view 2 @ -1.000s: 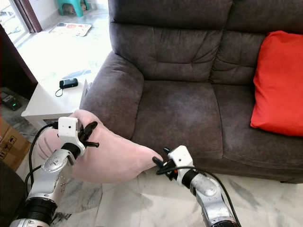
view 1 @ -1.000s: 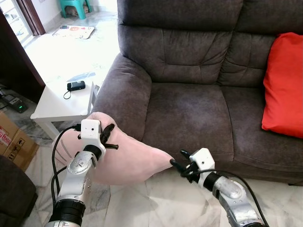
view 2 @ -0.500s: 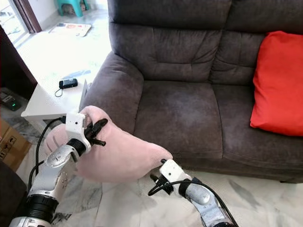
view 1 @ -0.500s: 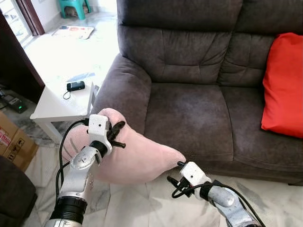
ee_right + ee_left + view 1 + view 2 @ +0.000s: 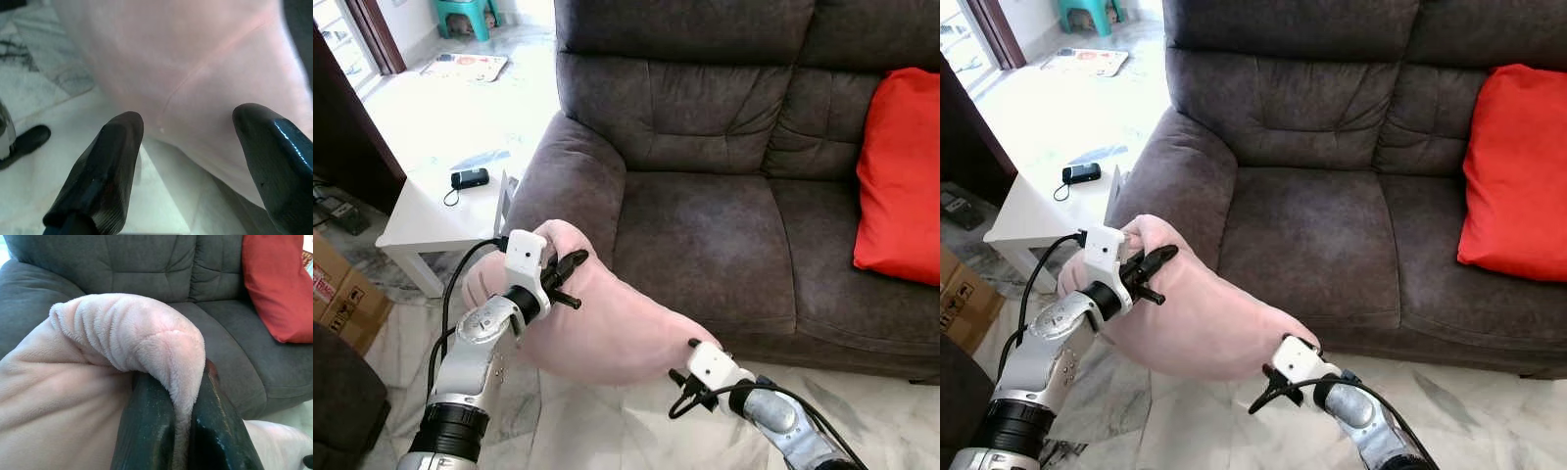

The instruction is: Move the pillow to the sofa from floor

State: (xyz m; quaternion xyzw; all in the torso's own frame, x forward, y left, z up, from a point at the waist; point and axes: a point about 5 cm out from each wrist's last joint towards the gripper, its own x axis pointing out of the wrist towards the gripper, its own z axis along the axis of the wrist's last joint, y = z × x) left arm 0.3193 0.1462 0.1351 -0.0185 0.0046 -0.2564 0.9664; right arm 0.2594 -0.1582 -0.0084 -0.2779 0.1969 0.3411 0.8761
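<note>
the right gripper (image 5: pixel 188 147) has its two black fingers (image 5: pixel 100 174) spread wide apart, with nothing held between them. just ahead of the tips hangs the pink pillow (image 5: pixel 195 63), a thin seam running across its soft underside. beneath it lies the pale marble floor (image 5: pixel 44 83), streaked with grey veins.

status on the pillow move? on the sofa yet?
Not yet. Done: the pink pillow is off the floor, one corner pinched in the left hand. In hand: it hangs in front of the sofa by the armrest, the open right hand just under it, not gripping. Left: lift it onto the seat cushion and release.
</note>
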